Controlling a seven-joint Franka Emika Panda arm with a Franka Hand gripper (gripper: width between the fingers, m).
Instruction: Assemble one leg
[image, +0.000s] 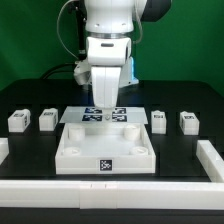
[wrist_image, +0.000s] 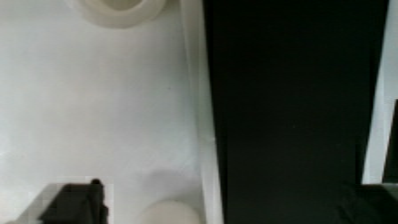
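I judge the step in hand to be gripping the tray part by its far wall. The arm (image: 108, 30) hangs over the middle, just behind the white square tray part (image: 80, 158) and above the marker board (image: 92, 114). I would come straight down on the tray part's far wall, fingers square across its sides, so it does not twist in the grip.

All four legs stand in a far row on the tabletop, apart from the tray part. The outer left leg (image: 17, 121) and inner left leg (image: 47, 119) are on the exterior view's left. The inner right leg (image: 158, 120) and outer right leg (image: 189, 122) are on its right. Either inner one looks like the shorter trip.

The tray part is the only container here. Nothing lies in it, and the corner socket (wrist_image: 116, 8) in the wrist view holds no leg.

The claw (image: 105, 104) carries nothing that I can see. Both fingers show, and it is open.
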